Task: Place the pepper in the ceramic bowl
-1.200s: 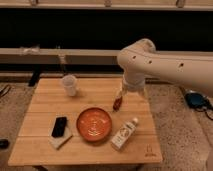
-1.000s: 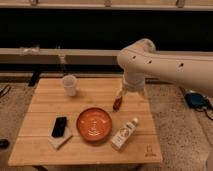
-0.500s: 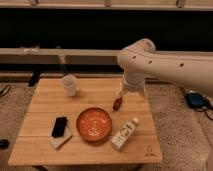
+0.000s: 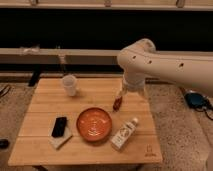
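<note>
**Count.**
- One small slender dark-red pepper (image 4: 117,103).
- One round shallow orange-red ceramic bowl (image 4: 94,124) with pale speckles inside.
- One small translucent white cup (image 4: 70,85).
- One white plastic bottle (image 4: 124,133), lying on its side.
- One flat black rectangular device (image 4: 59,126), resting on one pale square pad (image 4: 62,140).
- One white robot arm (image 4: 165,64).
- One gripper (image 4: 121,95).

**Gripper.** It hangs below the arm's bulky wrist, over the right half of the surface. Its tip is well above the pepper. The jaws are apart, not clamped on the pepper.

**Pepper.** It is just beyond the bowl's right rim, outside the bowl, between the gripper above and the bottle nearer the front. Whether it touches the wood cannot be told.

**Surface.**
- A light wooden slatted table (image 4: 45,105).
- The bowl sits at front centre.
- The bottle is just right of the bowl.
- The device and pad are to the bowl's left.
- The cup is well apart at the rear left.

**Room.**
- A speckled grey floor (image 4: 170,120).
- A long pale ledge (image 4: 85,52) under a dark wall.
- A blue object (image 4: 193,100) on the floor at right.
</note>
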`<state>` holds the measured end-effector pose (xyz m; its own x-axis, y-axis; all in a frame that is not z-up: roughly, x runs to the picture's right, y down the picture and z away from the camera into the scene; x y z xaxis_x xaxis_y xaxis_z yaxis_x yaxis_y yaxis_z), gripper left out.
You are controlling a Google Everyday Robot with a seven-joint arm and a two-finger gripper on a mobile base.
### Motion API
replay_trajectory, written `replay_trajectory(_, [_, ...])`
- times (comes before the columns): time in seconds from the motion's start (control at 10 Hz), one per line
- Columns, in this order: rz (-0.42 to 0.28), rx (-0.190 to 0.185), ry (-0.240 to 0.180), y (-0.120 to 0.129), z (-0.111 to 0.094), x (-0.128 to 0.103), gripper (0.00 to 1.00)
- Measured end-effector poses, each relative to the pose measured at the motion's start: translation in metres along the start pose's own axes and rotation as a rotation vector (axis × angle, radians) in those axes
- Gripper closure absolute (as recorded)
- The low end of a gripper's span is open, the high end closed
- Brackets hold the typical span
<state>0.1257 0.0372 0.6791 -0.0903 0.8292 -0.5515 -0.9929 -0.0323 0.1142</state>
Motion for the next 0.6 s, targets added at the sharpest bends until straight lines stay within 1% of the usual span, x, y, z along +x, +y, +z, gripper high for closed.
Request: replay_trajectory(0.6, [0.000,0.000,0.000,0.0000,0.0000,0.0000,0.20])
